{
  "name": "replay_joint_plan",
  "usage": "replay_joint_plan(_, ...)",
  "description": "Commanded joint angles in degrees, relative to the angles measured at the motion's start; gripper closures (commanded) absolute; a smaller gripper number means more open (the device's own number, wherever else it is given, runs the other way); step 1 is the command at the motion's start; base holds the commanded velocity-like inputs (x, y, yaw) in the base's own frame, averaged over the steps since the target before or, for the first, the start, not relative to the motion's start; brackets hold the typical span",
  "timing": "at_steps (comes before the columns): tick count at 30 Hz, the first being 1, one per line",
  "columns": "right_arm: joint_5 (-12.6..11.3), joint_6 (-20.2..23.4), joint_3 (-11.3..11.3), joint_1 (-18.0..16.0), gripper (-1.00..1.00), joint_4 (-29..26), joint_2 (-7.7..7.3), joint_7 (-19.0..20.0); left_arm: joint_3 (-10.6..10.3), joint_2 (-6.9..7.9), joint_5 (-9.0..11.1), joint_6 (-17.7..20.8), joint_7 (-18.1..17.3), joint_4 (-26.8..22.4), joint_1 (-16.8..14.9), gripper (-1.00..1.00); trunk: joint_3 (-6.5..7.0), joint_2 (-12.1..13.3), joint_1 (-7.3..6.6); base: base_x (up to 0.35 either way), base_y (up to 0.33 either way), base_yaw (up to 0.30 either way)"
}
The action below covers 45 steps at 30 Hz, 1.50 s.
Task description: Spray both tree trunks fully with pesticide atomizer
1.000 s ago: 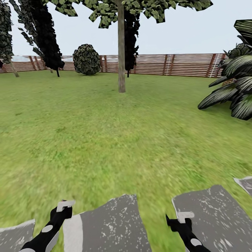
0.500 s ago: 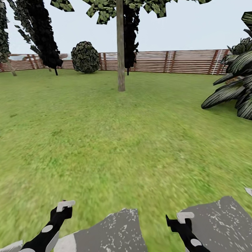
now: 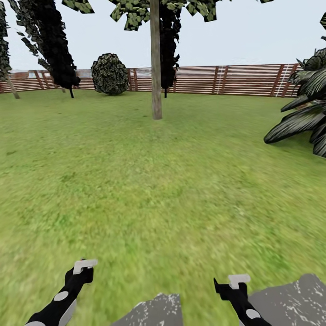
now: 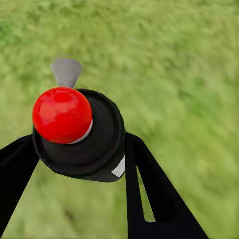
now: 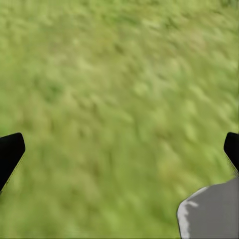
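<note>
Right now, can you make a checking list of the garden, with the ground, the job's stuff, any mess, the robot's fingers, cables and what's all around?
Surface: green grass, with grey paving slabs at the robot's feet.
Job's things: a black atomizer with a red top sits between the left gripper's fingers; one tree trunk stands ahead, with no specks that can be made out from here.
Clutter: nothing seen.
Grippers: left gripper shut on the atomizer; right gripper open over grass, holding nothing.
Cables: nothing seen.
Surroundings: brown slat fence, round bush, dark thin trees, big-leaved plant.
</note>
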Motion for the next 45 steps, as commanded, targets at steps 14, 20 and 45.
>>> replay_joint_plan(14,0.1,0.0,0.0,0.5,-1.00,0.0,0.00,-0.4,0.0,-0.08,0.0,0.0,0.0,0.0,0.0,1.00,0.00,0.0,0.00,0.338,0.000,0.000)
replay_joint_plan(20,0.1,0.0,0.0,0.5,-1.00,0.0,0.00,-0.4,0.0,-0.04,0.0,0.0,0.0,0.0,0.0,1.00,0.00,0.0,0.00,0.338,0.000,0.000)
replay_joint_plan(45,0.1,-0.1,0.0,0.5,-1.00,0.0,0.00,-0.4,0.0,0.00,-0.1,0.0,0.0,0.0,0.0,1.00,0.00,0.0,0.00,0.338,0.000,0.000)
